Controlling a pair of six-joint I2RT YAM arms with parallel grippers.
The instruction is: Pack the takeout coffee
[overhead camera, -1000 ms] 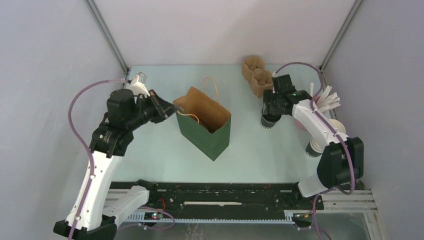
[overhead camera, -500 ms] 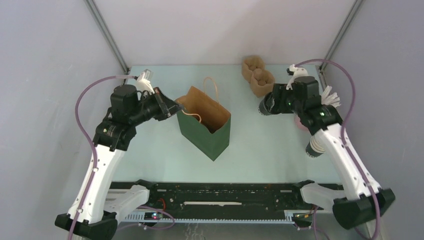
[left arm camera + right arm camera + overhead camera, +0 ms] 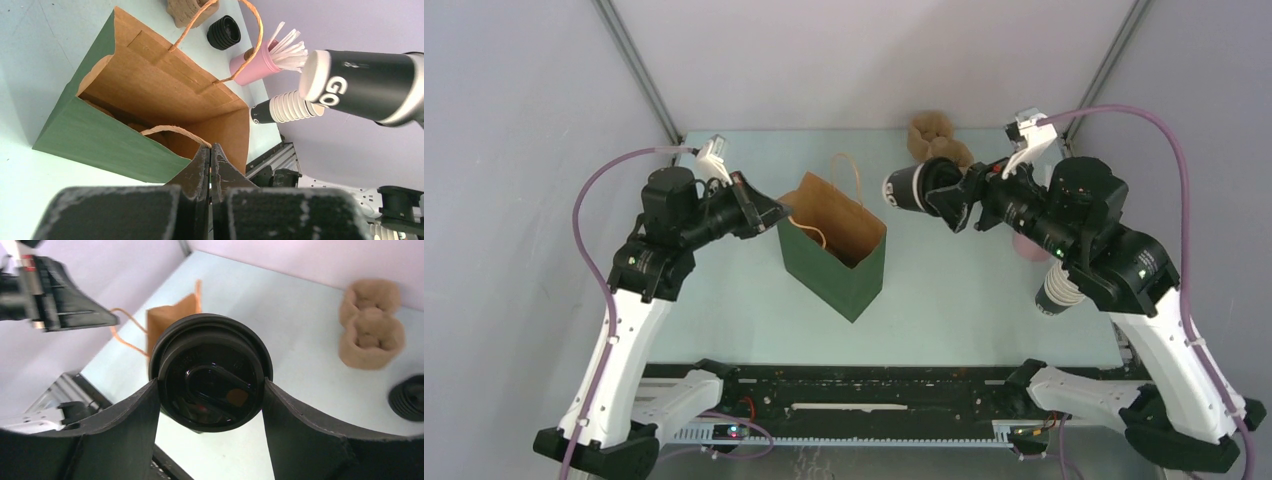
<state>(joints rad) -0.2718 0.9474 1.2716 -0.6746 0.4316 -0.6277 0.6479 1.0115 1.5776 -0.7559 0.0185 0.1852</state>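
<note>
The takeout coffee (image 3: 912, 188) is a dark cup with white lettering and a black lid. My right gripper (image 3: 948, 201) is shut on it near the lid and holds it in the air on its side, base pointing left, just right of the open green paper bag (image 3: 834, 255). The right wrist view shows the lid (image 3: 211, 372) between my fingers (image 3: 125, 425), with the bag (image 3: 172, 320) beyond. My left gripper (image 3: 774, 213) is shut on the bag's near rope handle (image 3: 170, 131) at the left rim. The left wrist view shows the cup (image 3: 365, 87) to the right of the bag (image 3: 125, 95).
A brown pulp cup carrier (image 3: 936, 140) sits at the back. A pink cup of white straws (image 3: 250, 65), a nested stack of paper cups (image 3: 1056, 290) and a stack of black lids (image 3: 224, 32) stand at the right. Something brown lies inside the bag.
My right arm has lifted the coffee off the table, tipped it onto its side and carried it left towards the bag. My left gripper has kept its hold on the bag handle.
</note>
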